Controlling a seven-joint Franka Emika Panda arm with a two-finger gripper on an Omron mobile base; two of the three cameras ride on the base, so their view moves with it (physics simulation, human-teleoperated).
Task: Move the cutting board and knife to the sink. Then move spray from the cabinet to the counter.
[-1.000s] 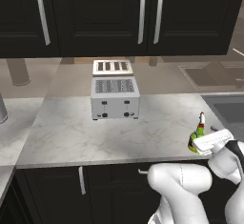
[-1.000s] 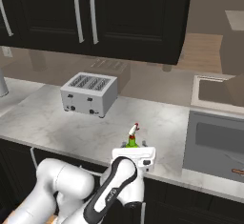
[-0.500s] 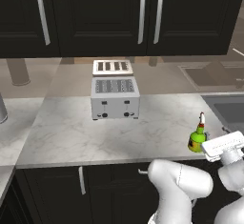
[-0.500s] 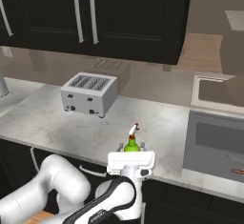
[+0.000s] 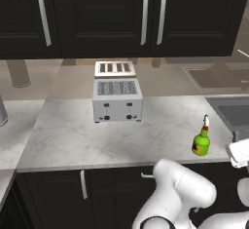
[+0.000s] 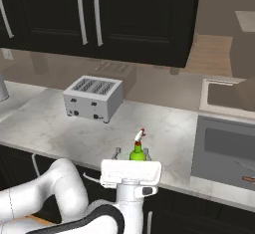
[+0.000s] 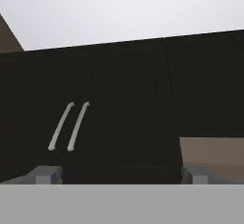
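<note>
The spray, a green bottle with a yellow label, stands upright and free on the marble counter near its front edge. My gripper sits just right of it at the counter's edge and does not touch it. In the right base view the spray rises just behind the gripper. The fingertips are wide apart, open and empty, pointing up at the black cabinet. A thin reddish-brown strip in the sink looks like the cutting board's edge. The knife is hidden.
A silver toaster stands at the back middle of the counter. Overhead hang the cabinet doors with long silver handles. A grey cylinder stands at the far left edge.
My gripper has drawn back from around the spray, toward the counter's front edge and to the right, with its jaws staying open. The spray stays standing where it was.
</note>
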